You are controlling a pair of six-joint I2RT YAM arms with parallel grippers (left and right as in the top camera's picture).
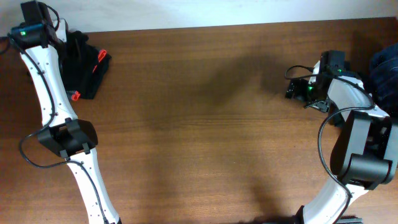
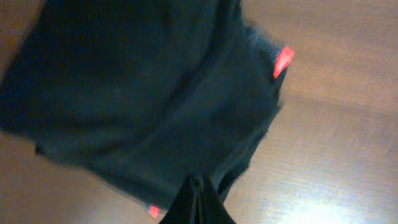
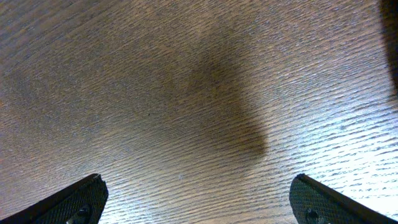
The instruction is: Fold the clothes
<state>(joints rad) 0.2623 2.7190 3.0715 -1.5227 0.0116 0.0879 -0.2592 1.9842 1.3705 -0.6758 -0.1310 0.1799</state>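
The left gripper has its jaws together, in the air above the folded black fabric garment with red tags. Whether a pinch of cloth lies between them cannot be told. That garment lies at the far-left corner of the brown wooden table. I judge it was set aside as finished work, out of the folding area.

The right gripper has its jaws wide apart over bare wood and holds nothing, apparently ready for the next piece. A crumpled dark blue garment sits at the right edge, behind that arm. The arm's own links stand between gripper and cloth.
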